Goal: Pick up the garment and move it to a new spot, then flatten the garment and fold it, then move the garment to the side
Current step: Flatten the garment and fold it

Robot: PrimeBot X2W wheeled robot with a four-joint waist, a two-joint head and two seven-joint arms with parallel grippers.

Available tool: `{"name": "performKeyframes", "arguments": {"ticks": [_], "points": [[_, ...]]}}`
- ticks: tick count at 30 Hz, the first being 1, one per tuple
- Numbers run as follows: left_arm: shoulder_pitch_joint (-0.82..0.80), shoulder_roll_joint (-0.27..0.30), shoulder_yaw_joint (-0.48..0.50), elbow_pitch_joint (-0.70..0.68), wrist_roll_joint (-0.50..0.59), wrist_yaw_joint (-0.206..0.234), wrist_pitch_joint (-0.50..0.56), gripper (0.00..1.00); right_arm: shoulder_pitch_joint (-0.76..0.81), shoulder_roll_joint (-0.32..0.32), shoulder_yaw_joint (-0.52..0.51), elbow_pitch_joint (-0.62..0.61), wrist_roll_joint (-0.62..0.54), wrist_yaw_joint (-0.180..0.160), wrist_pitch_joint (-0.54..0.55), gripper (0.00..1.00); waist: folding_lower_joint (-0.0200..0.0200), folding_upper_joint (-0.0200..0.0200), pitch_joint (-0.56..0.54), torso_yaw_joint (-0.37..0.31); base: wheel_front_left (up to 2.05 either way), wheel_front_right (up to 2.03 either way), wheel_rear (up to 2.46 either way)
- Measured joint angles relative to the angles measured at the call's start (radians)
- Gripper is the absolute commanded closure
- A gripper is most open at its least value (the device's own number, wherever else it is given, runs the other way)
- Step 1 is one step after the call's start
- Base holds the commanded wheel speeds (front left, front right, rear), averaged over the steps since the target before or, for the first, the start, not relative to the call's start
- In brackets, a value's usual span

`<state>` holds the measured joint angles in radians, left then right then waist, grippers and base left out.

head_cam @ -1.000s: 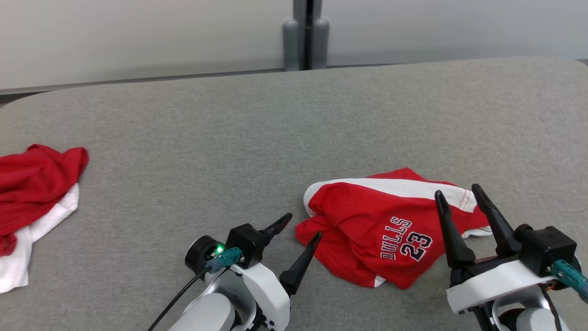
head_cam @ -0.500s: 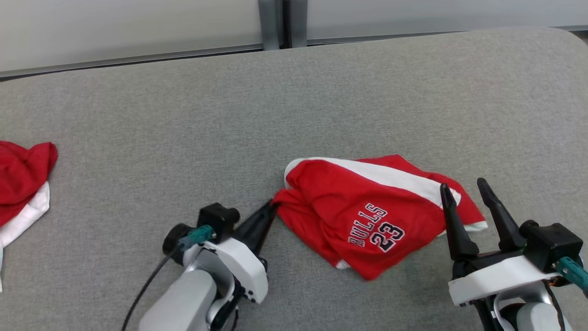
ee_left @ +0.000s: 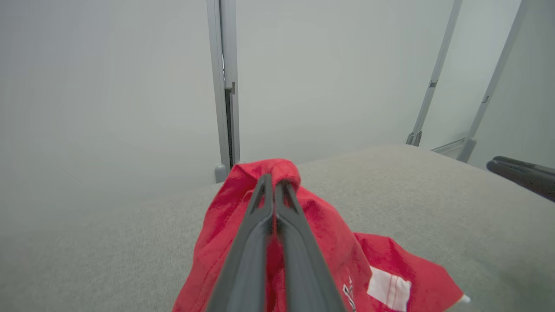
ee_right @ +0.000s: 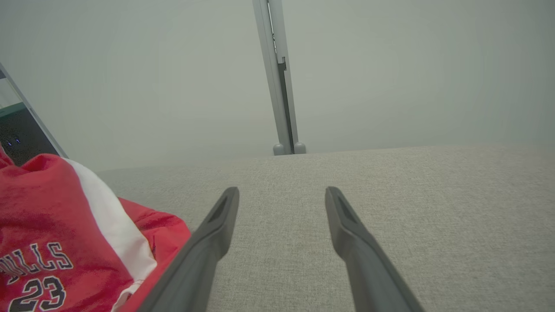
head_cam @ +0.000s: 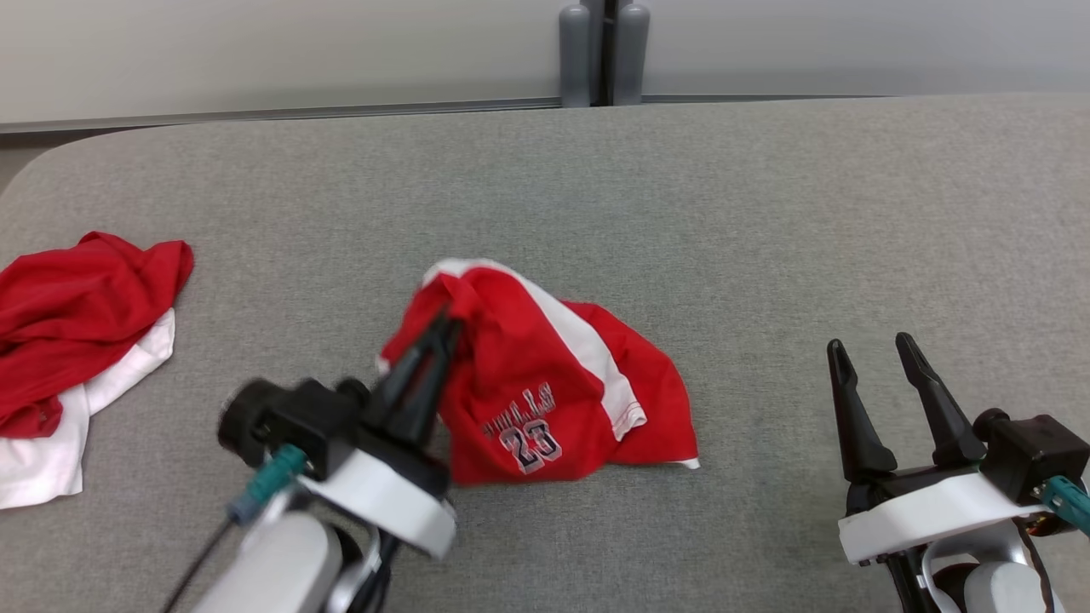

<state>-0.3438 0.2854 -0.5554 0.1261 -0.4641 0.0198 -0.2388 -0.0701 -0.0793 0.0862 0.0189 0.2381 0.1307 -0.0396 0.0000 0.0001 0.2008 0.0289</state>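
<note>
The left gripper (head_cam: 444, 323) pinches the peaked top of the red Bulls garment (head_cam: 553, 375). The right gripper (head_cam: 870, 342) stands spread nearby.

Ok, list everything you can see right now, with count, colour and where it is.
Bulls 23 garment: one, red with white stripe, middle of the table, one edge raised.
Crumpled garment: one, red and white, far left of the table.
Table: one, grey fabric top, across the head view.
Post: one, grey, behind the table's far edge against the pale wall.
Left gripper: one, dark fingers, shut on the Bulls 23 garment's raised edge.
Right gripper: one, dark fingers, open, lower right, apart from the garment.
</note>
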Motion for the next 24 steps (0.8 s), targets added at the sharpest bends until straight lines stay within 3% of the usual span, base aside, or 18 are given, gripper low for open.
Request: {"name": "performKeyframes", "arguments": {"ticks": [6, 13, 14, 15, 24], "points": [[0.135, 0.008, -0.102, -0.094, -0.020, -0.003, 0.130, 1.00, -0.002, 0.004, 0.001, -0.002, 0.000, 0.000, 0.006, 0.00, 0.0000, 0.0000, 0.004, 0.023, 0.00, 0.00, 0.00], [0.179, -0.033, -0.174, 0.059, -0.069, -0.053, 0.184, 1.00, -0.012, 0.006, 0.015, 0.001, 0.000, 0.000, 0.013, 0.00, 0.0000, 0.0000, 0.006, 0.025, 0.00, 0.00, 0.00], [0.179, -0.040, -0.172, 0.073, -0.069, -0.053, 0.168, 0.96, -0.012, 0.006, 0.016, 0.000, -0.001, 0.000, 0.013, 0.00, 0.0001, 0.0000, 0.005, 0.025, 0.00, 0.00, 0.00], [0.179, -0.048, -0.166, 0.082, -0.075, -0.053, 0.153, 0.03, -0.012, 0.005, 0.015, 0.000, -0.001, 0.000, 0.013, 0.00, 0.0000, 0.0000, 0.003, 0.024, 0.00, 0.00, 0.00], [0.171, -0.044, -0.098, -0.037, -0.062, -0.007, 0.027, 0.00, 0.005, 0.002, 0.004, -0.021, -0.012, 0.000, 0.018, 0.00, 0.0000, 0.0000, -0.034, 0.036, 0.00, 0.00, 0.00]]}}
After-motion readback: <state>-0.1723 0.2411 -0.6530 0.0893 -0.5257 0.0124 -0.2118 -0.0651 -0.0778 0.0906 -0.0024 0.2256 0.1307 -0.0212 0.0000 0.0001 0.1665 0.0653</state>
